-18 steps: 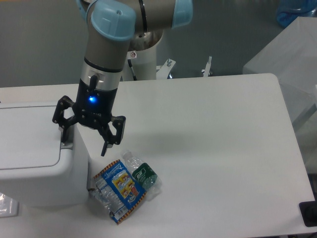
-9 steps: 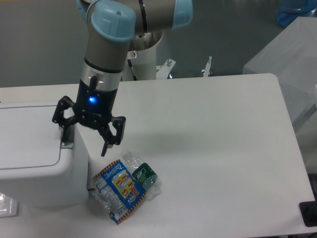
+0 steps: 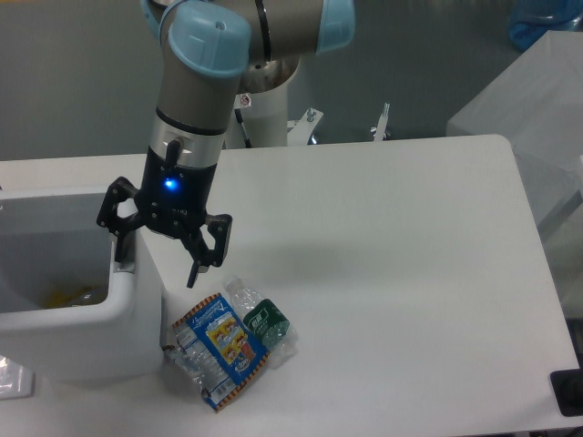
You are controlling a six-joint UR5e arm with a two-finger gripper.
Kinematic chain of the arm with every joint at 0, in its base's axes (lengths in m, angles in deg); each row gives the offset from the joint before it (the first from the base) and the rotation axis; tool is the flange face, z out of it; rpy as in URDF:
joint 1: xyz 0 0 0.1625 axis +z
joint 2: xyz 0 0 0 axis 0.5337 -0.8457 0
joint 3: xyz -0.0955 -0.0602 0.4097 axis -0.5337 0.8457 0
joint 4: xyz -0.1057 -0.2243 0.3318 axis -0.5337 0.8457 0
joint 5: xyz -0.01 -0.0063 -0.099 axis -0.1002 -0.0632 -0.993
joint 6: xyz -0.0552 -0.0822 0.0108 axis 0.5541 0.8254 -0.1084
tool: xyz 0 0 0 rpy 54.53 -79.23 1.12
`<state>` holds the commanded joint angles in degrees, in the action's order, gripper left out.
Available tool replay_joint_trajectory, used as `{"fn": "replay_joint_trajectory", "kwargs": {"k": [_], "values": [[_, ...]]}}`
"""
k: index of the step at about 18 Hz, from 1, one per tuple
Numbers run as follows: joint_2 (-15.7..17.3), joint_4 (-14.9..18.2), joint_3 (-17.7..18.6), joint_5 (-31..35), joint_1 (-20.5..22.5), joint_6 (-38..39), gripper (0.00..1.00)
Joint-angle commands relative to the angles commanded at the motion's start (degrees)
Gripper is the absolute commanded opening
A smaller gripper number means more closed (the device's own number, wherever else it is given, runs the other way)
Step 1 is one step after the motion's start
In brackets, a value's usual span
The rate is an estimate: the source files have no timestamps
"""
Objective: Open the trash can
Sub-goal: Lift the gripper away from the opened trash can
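Since the earlier frame the flat lid is gone from view and the large white plastic boxy trash can (image 3: 82,314) is now showing its open cavity, something yellowish lying inside; the arm is not shifting. We are seeing the bin sitting at the left edge of the white table (image 3: 392,273). The black two-finger gripper (image 3: 159,255) is hanging spread wide, gripping nothing, straddling the bin's right rim. A crushed clear plastic bottle with green label (image 3: 264,319) and a colourful snack wrapper (image 3: 219,350) are lying just beside the bin.
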<state>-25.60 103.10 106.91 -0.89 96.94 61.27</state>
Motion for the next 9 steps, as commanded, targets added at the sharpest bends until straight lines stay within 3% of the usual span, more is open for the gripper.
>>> {"fn": "replay_joint_trajectory", "kwargs": {"k": [7, 9], "values": [[0.09, 0.26, -8.43, 0.35, 5.71, -0.27, 1.00], [0.35, 0.53, -9.05, 0.44, 7.90, -0.44, 1.00]]}}
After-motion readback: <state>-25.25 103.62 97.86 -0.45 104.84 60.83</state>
